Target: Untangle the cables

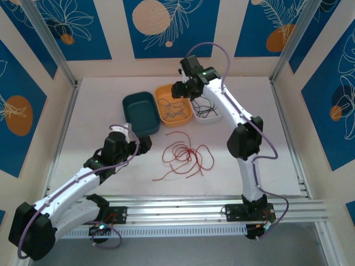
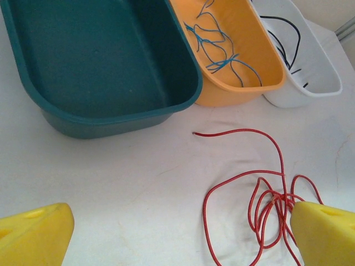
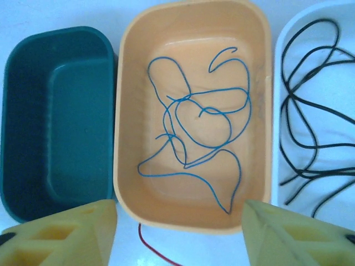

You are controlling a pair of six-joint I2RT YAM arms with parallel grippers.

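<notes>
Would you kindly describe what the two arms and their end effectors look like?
The left arm and right arm have white links with black joints; a thin purple cable runs along each. The end effector fingers are wedge-shaped yellow blocks.

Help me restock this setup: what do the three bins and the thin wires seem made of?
Teal bin, orange bin, white bin: likely moulded plastic, smooth with a faint sheen, rounded one-piece walls. Blue wires, black wires, red wires: probably plastic-insulated wire, slightly glossy, holding loose curls; the core is not visible.
</notes>
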